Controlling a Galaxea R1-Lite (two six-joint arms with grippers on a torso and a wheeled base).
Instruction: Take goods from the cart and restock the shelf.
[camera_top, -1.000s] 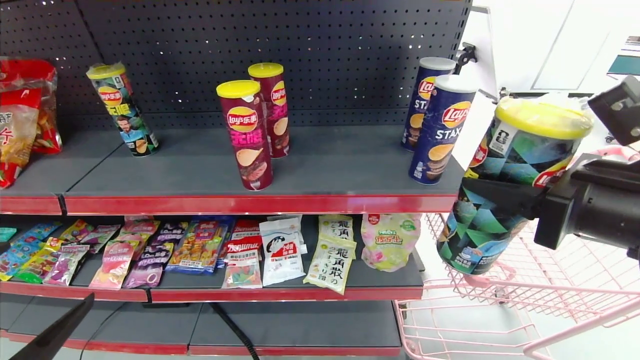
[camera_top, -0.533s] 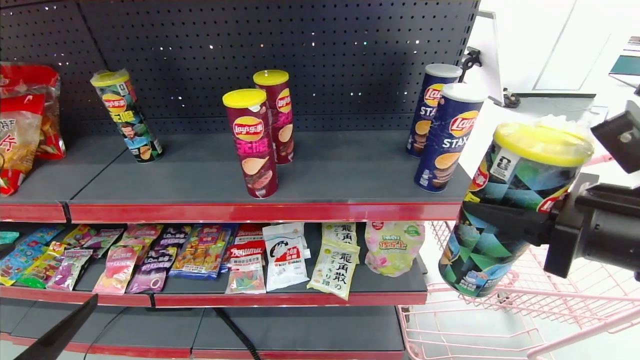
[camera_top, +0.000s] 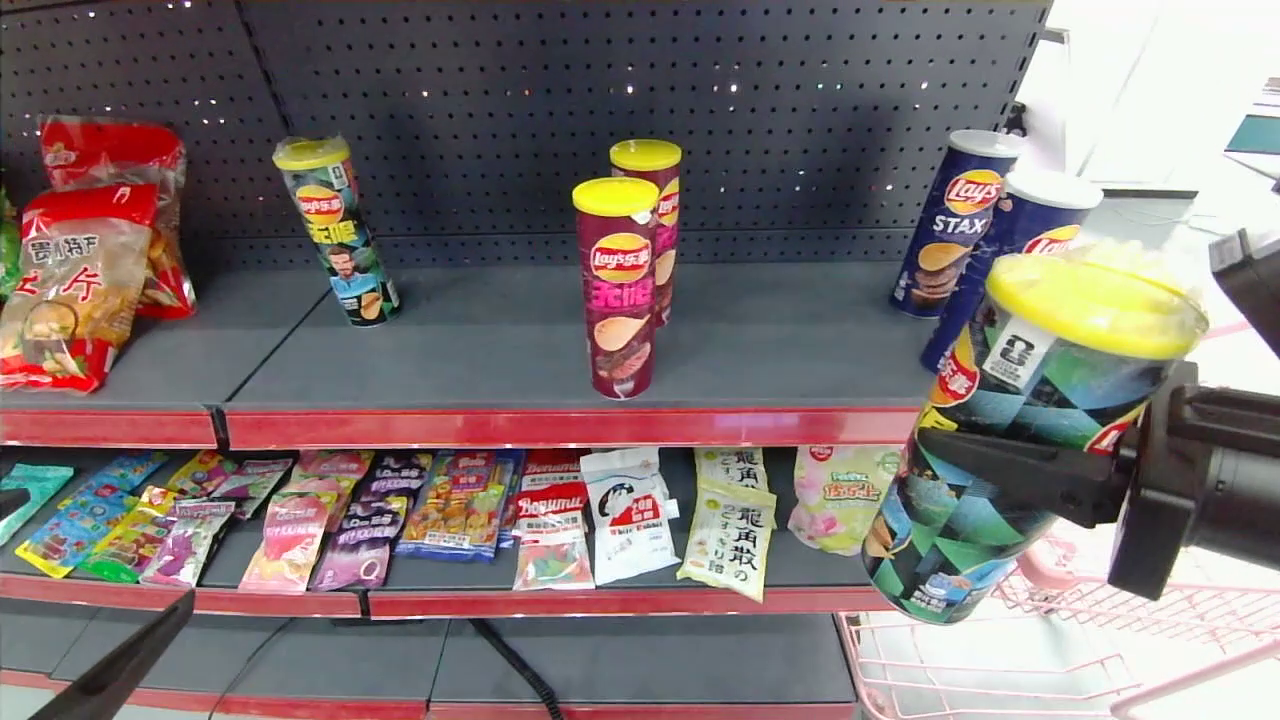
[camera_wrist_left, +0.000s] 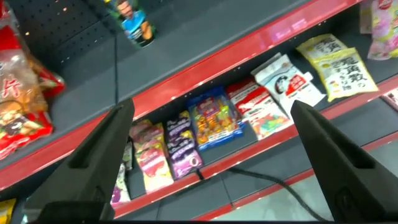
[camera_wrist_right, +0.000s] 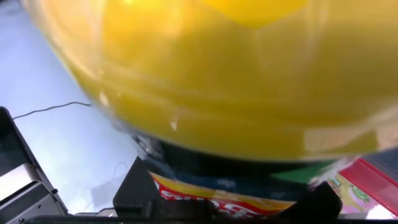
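Observation:
My right gripper (camera_top: 1000, 450) is shut on a green-and-black patterned chip can (camera_top: 1040, 370) with a yellow lid, held tilted at the right end of the upper shelf (camera_top: 560, 425), in front of two blue cans (camera_top: 955, 225). In the right wrist view the yellow lid (camera_wrist_right: 236, 74) looms above the right gripper (camera_wrist_right: 230, 199). A matching green can (camera_top: 337, 232) stands at the shelf's back left, and two maroon cans (camera_top: 617, 290) stand mid-shelf. The pink cart (camera_top: 1000, 650) is below the held can. My left gripper (camera_wrist_left: 211, 162) is open and low, facing the snack-bag shelf (camera_wrist_left: 261, 118).
Red snack bags (camera_top: 80, 280) lie at the upper shelf's far left. Several small packets (camera_top: 450, 510) fill the middle shelf. A black cable (camera_top: 510, 665) runs over the bottom shelf. Bare shelf lies between the green can and the maroon cans, and between those and the blue cans.
The head camera has swung left, so all shelf goods sit further right in the picture. The held can stays in my right gripper, now overlapping the blue cans.

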